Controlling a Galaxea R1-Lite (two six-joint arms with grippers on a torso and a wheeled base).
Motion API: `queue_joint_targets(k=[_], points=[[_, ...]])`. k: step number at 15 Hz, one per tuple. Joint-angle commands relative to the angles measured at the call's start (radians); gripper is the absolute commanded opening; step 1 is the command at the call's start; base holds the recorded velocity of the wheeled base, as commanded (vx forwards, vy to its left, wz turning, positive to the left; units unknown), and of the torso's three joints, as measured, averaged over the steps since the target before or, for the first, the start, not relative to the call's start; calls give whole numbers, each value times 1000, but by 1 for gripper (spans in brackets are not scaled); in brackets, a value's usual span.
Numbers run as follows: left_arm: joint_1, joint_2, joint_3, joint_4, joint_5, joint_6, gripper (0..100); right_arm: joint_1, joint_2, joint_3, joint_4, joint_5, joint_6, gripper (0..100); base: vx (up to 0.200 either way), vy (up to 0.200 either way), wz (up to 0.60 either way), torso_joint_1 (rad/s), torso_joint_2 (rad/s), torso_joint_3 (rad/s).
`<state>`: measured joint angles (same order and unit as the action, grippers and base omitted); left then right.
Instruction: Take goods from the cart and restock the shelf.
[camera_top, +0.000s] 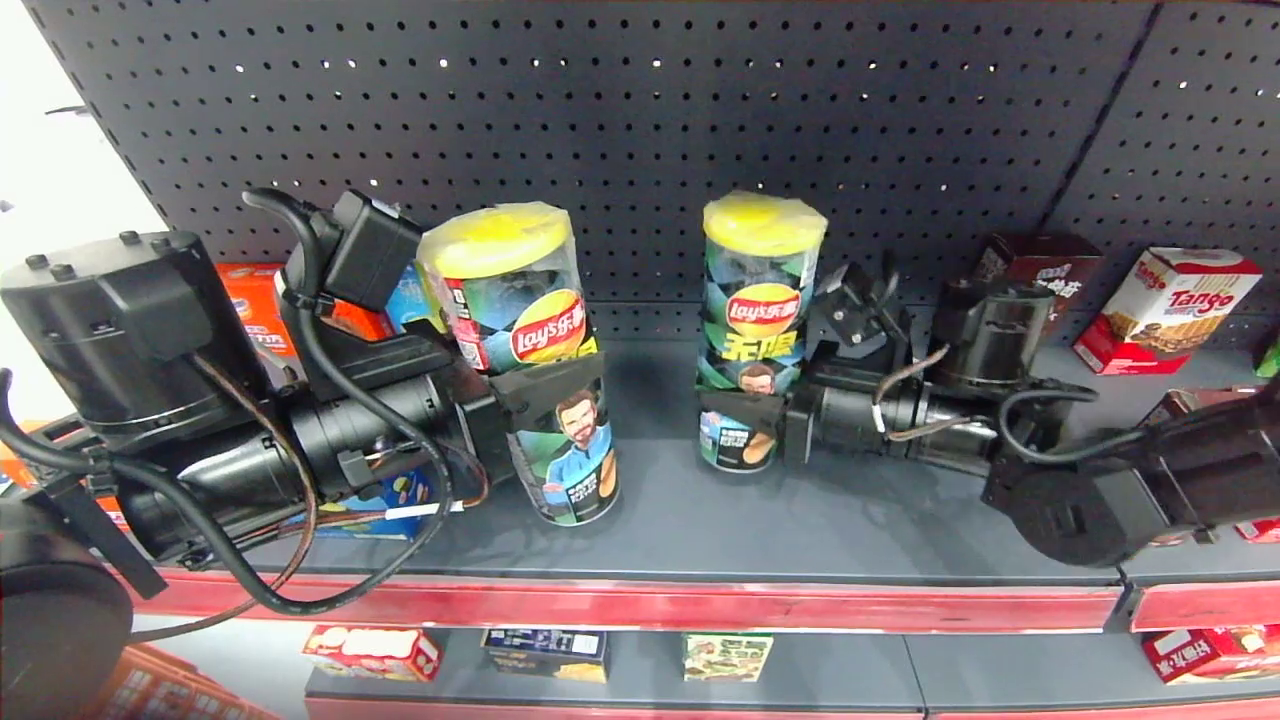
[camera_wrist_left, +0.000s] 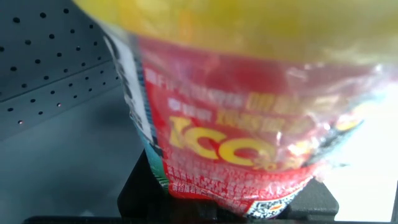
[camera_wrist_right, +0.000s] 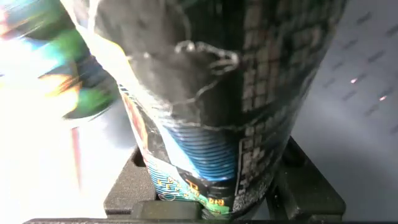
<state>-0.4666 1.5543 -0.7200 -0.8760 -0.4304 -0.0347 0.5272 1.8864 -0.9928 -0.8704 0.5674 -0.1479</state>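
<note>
Left end effector (camera_top: 548, 388) nearest me, pinching the left chip can (camera_top: 520, 330) mid-body. The right end effector (camera_top: 745, 410) clamps the right chip can (camera_top: 755, 300), and both cans stand near upright on the shelf (camera_top: 800, 520), well apart. I'd seat each base flat, let go, then back out level. There's open room between the cans, but mind the red front lip (camera_top: 650, 600) and the blue box (camera_top: 340, 522) under the left arm.

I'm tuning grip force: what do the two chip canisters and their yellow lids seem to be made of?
Left canister: probably a stiff card tube under glossy clear film; the film wrinkles and glares. Right canister: same look, with creased film over the print. Yellow lids: likely plastic, dull sheen; film seems to cover them.
</note>
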Motion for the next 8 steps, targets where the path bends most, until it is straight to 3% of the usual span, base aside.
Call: queue_joint_targets(k=[1, 8], points=[[0, -2, 10, 0, -1, -1, 0, 65, -130, 187, -87, -21, 4, 0, 0, 0, 0, 0, 0, 0], [3, -6, 31, 0, 1, -1, 0, 85, -44, 295, -279, -47, 7, 0, 0, 0, 0, 0, 0, 0]])
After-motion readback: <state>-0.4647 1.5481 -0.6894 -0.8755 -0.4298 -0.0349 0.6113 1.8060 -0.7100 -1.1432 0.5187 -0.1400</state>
